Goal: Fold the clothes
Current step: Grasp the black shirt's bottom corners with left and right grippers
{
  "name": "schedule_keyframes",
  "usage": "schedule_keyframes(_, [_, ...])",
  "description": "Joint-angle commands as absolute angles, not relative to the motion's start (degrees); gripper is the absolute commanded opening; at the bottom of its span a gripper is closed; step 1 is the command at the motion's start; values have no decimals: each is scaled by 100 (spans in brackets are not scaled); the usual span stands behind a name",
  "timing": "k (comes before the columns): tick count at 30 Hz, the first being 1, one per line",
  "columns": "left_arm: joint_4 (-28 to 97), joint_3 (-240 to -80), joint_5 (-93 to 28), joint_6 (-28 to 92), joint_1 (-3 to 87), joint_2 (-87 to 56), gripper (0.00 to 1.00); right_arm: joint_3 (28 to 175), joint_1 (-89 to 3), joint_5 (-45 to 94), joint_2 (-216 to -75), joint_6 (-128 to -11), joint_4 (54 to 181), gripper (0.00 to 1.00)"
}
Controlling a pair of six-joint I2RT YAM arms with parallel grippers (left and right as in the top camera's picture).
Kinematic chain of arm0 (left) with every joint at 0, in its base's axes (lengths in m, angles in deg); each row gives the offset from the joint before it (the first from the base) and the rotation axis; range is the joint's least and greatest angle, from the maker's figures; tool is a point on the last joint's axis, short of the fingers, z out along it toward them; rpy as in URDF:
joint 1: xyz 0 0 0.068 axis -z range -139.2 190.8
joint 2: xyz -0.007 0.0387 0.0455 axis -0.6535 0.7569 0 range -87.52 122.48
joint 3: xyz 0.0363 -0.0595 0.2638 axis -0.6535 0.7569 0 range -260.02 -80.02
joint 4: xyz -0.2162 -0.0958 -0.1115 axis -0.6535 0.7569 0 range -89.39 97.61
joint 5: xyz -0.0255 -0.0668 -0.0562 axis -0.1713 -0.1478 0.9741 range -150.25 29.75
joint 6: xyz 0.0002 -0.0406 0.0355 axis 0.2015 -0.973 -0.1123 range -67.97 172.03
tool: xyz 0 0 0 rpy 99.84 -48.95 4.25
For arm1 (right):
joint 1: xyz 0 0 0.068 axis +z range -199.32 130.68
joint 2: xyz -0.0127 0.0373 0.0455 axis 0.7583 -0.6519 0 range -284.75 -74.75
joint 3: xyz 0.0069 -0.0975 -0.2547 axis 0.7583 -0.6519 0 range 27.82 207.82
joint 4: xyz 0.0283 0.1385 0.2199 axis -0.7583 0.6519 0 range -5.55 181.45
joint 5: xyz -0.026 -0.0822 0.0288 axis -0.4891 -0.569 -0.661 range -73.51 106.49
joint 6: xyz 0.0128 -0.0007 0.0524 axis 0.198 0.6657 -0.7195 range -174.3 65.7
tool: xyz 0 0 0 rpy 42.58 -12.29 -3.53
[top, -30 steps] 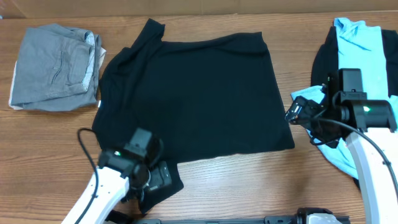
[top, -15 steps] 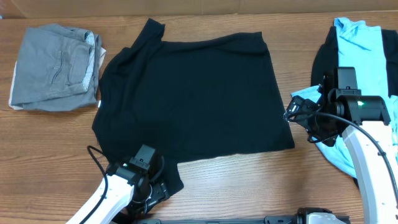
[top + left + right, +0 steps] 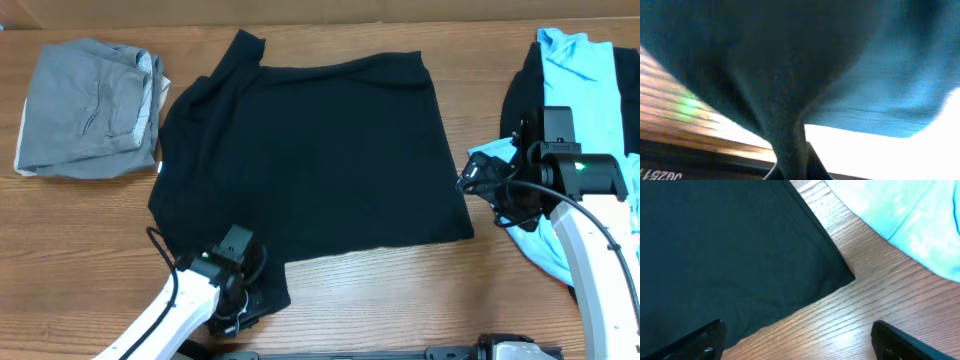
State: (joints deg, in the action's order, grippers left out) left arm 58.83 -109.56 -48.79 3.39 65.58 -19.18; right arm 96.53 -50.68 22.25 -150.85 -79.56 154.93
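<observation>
Left gripper (image 3: 252,300): sat at the near left edge of the wooden table (image 3: 80,230), jaws pressed together on dark cloth. In the left wrist view (image 3: 792,170) the fabric narrowed into a tight pinch between them.
Sleeve (image 3: 268,285): was the near sleeve of the black T-shirt, drawn toward the table's near edge and bunched in the left gripper's pinch.
Right gripper (image 3: 475,183): was just beside the shirt's near right hem corner, fingers spread wide and holding nothing. In the right wrist view (image 3: 800,345) one finger stood over black cloth and the other over bare wood. Whether they touched the surface could not be told.
Black T-shirt (image 3: 310,150): lay spread flat in the middle of the table, shoulders to the left and hem to the right. Its hem corner (image 3: 847,275) rested flat on the wood.
Light blue shirt (image 3: 590,80): lay crumpled on the right side, a strip of bare wood between it and the T-shirt's hem.
Second black garment (image 3: 515,100): showed from under the blue shirt's left edge.
Grey trousers (image 3: 90,105): lay folded at the far left, near the T-shirt's far sleeve but apart from it.
</observation>
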Motion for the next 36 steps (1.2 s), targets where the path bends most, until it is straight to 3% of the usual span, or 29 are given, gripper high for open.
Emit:
schedule_keyframes(1, [6099, -11714, -5342, 717, 6591, -1903, 4, 9640, -5055, 2216, -15174, -7962, 15436, 91])
schedule_keyframes(11, [6438, -13198, -6151, 1181, 6580, -1903, 4, 9428, -5055, 2216, -15996, -7833, 15377, 91])
schedule_keyframes(19, [6451, -13766, -6367, 1356, 6580, -1903, 4, 8176, -5055, 2262, -16092, -7973, 14241, 90])
schedule_keyframes(25, [6488, -13766, -6382, 1478, 6580, -1903, 4, 7428, -5055, 2255, -16094, -8177, 13130, 75])
schedule_keyframes(36, [6490, -13766, -6404, 1478, 6580, -1903, 4, 6790, -5055, 1995, -16151, -8480, 12311, 62])
